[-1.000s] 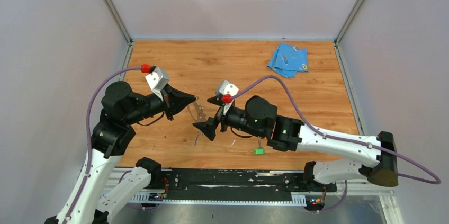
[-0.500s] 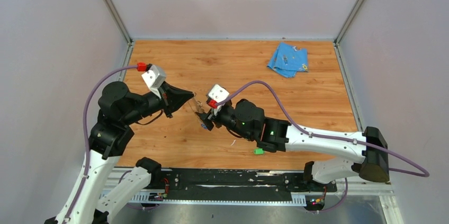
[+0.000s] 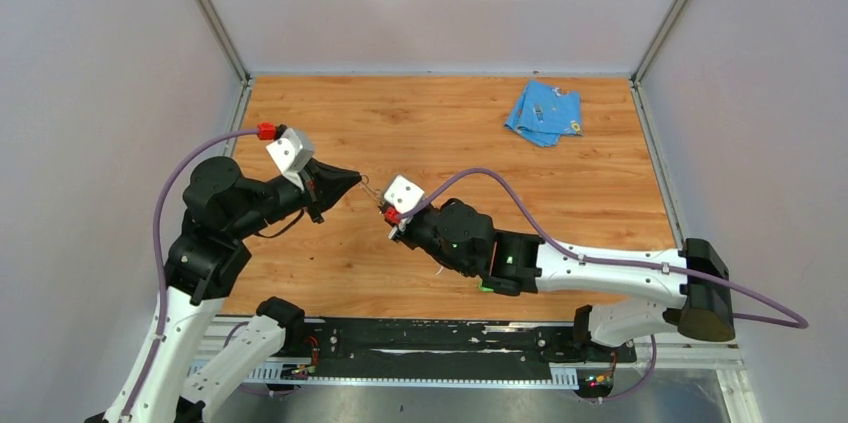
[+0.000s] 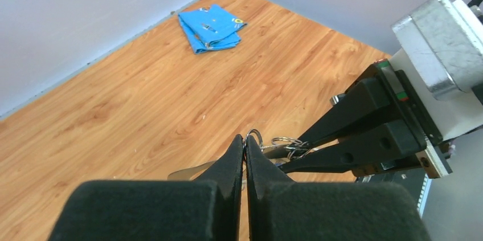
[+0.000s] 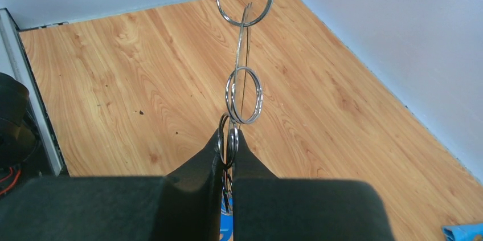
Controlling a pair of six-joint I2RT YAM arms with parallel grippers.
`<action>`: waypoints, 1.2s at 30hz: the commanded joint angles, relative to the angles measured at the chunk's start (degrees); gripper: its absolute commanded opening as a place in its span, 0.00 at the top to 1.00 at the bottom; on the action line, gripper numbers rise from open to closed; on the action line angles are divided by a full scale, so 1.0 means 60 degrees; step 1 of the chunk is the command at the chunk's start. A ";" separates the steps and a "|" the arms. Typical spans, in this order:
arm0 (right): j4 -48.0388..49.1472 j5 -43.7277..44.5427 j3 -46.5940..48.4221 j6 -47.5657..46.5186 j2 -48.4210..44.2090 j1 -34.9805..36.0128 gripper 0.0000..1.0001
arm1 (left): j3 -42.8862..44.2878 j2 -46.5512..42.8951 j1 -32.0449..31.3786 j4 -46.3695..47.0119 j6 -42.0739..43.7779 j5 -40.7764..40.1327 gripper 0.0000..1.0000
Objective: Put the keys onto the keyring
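Note:
The keyring (image 5: 244, 47) is a thin grey band with small split rings, stretched between both grippers above the table. My left gripper (image 4: 245, 138) is shut on the ring at its end (image 5: 245, 1). My right gripper (image 5: 228, 135) is shut on a lower small ring. The blue key's head (image 5: 226, 231) shows between its fingers, below the grip. From above, the left gripper (image 3: 355, 180) and right gripper (image 3: 388, 211) nearly meet tip to tip, with the keyring (image 3: 372, 190) between them. The green key (image 3: 485, 289) lies on the table, mostly hidden by my right arm.
A light-blue cloth (image 3: 543, 113) lies crumpled at the far right of the wooden table (image 3: 330, 113). Grey walls close in the left, back and right sides. A black rail (image 3: 430, 338) runs along the near edge.
My right gripper has moved down and left to the left gripper and gone from wide open to shut on a small ring. The left gripper has shifted slightly left, still shut.

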 commanded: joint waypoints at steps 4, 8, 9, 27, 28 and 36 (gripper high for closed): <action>-0.0703 0.0990 0.0838 -0.0782 0.0079 0.0474 1.00 | -0.0093 0.0082 -0.0066 -0.0378 0.0686 -0.0117 1.00; -0.1105 0.1309 0.1272 -0.1036 0.0270 0.0588 1.00 | -0.0101 0.0226 -0.0067 -0.0636 0.0733 0.0122 1.00; -0.1298 0.1435 0.1401 -0.1098 0.0340 0.0624 1.00 | -0.0118 0.0244 -0.0066 -0.0668 0.0706 0.0261 1.00; -0.2556 0.3032 0.2600 -0.1206 0.1095 0.0985 1.00 | -0.0070 0.0029 -0.0548 -0.1813 0.2898 -0.0108 1.00; -0.2533 0.3075 0.2581 -0.1219 0.1084 0.1001 1.00 | -0.0050 0.0018 -0.0549 -0.1809 0.2928 -0.0260 1.00; -0.2132 0.3503 0.2180 -0.1276 0.0880 0.1127 1.00 | 0.0138 -0.0009 -0.0549 -0.1796 0.1992 -0.1348 1.00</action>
